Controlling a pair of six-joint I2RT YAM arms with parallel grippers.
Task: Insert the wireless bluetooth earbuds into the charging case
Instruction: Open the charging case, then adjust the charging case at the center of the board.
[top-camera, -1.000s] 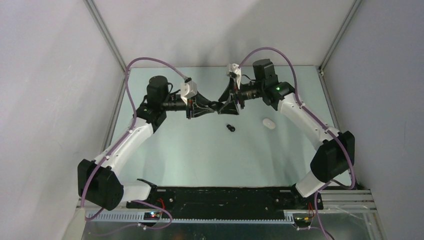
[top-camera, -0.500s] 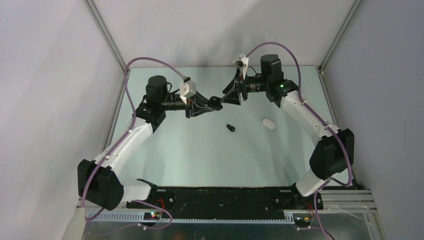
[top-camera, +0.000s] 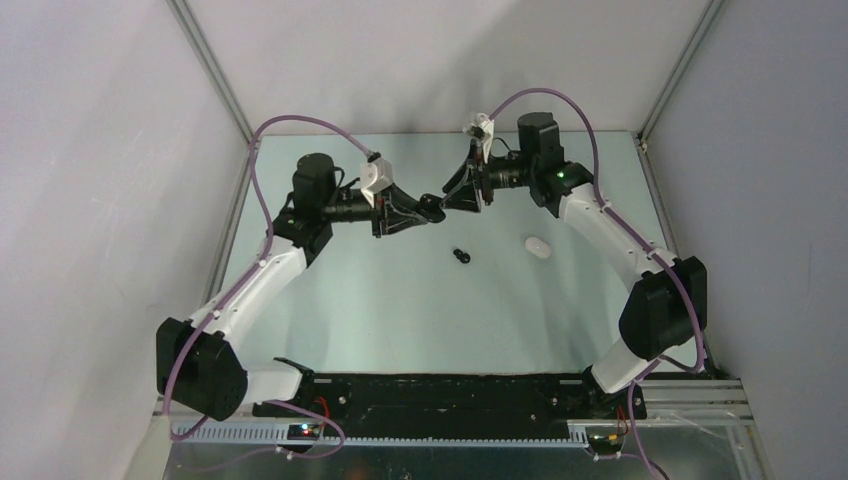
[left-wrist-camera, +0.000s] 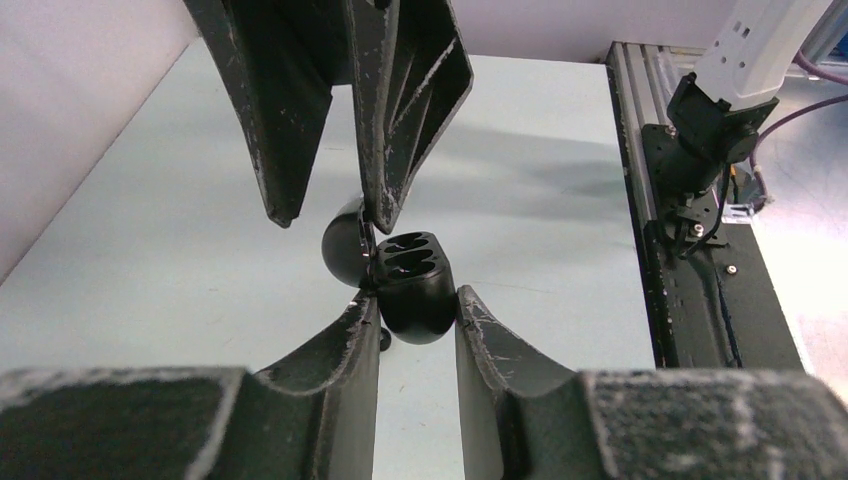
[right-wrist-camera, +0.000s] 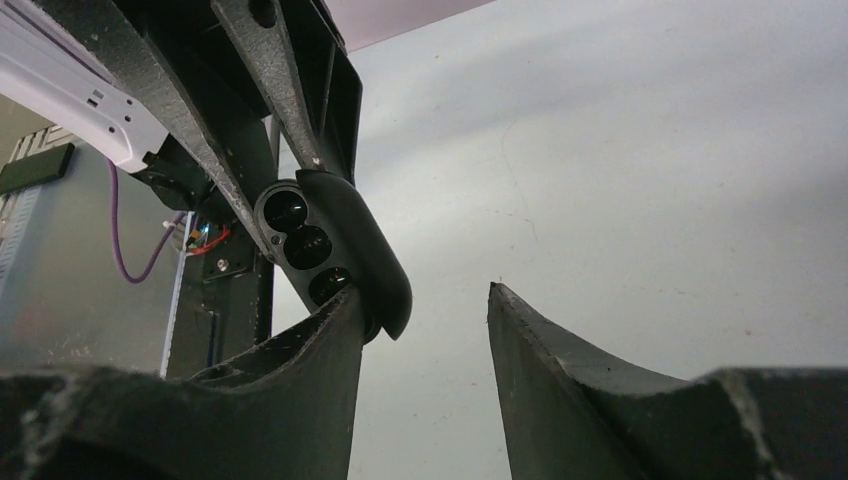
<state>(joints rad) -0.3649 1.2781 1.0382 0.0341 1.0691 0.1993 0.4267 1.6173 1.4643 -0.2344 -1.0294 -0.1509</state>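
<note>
My left gripper (top-camera: 430, 208) is shut on the base of a black charging case (left-wrist-camera: 415, 290) and holds it above the table's far middle. The case's lid (left-wrist-camera: 342, 245) stands open, and its two sockets look empty. My right gripper (top-camera: 452, 197) is open. In the right wrist view (right-wrist-camera: 425, 292) one of its fingers (right-wrist-camera: 330, 340) rests against the open lid (right-wrist-camera: 360, 250). Two black earbuds (top-camera: 461, 256) lie together on the table in front of the grippers, and one shows under the case (left-wrist-camera: 385, 340). No white earbuds are in view.
A white oval case (top-camera: 538, 247) lies shut on the table to the right of the black earbuds. The enclosure's walls stand close behind and beside both arms. The arms' base rail (top-camera: 450, 395) runs along the near edge.
My right wrist has shifted a little to the right while its fingers stay at the case. My left arm and the case have hardly moved.
</note>
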